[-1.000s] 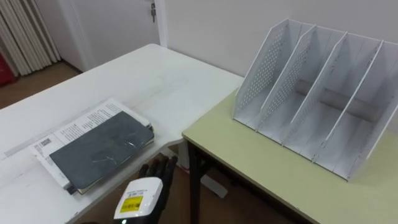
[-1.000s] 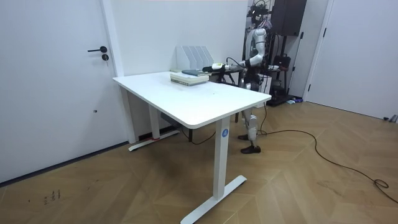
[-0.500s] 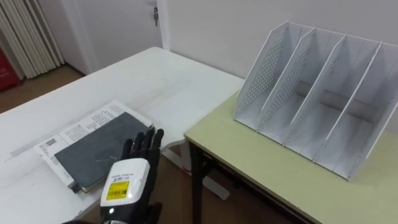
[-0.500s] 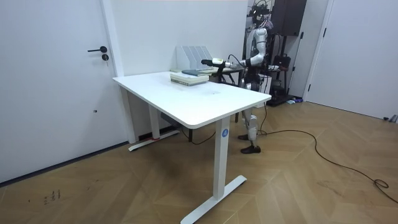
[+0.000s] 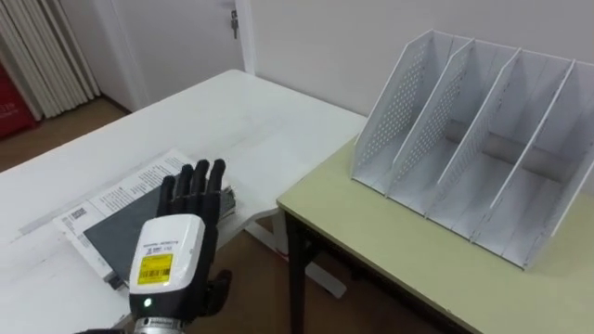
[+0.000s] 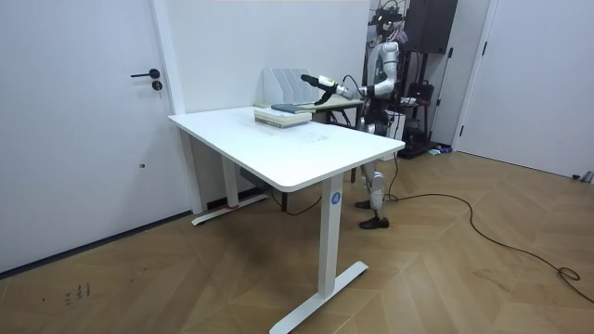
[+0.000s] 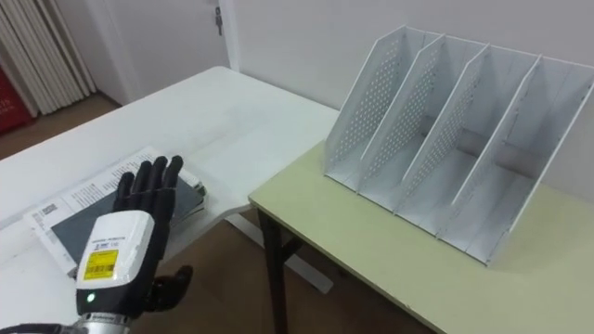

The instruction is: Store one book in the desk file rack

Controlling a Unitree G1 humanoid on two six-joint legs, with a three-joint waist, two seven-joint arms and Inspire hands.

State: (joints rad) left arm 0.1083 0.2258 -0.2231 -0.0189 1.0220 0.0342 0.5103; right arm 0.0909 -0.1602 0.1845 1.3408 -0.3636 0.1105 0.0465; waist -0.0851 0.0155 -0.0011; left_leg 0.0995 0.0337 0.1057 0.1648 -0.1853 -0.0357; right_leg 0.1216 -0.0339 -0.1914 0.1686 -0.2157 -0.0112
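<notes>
A dark grey book (image 5: 107, 234) lies on top of a white printed one, near the edge of the white table (image 5: 200, 116). My left hand (image 5: 173, 252) is raised over the stack's near end with its fingers straight and spread, back toward me, holding nothing. It covers part of the grey book (image 7: 63, 228). The white file rack (image 5: 473, 139) stands empty on the pale green desk (image 5: 390, 250) to the right, its several slots facing me. In the room view I stand behind the desk with my left hand (image 6: 316, 82) reaching out above the books (image 6: 283, 113).
A gap separates the white table from the pale green desk, with dark floor below it. A wall and a door (image 5: 223, 28) lie beyond the table. In the room view the white table (image 6: 278, 148) stands on two legs on a wooden floor.
My left hand has risen from below the table edge and moved forward and left over the book stack. The books and rack have not moved.
</notes>
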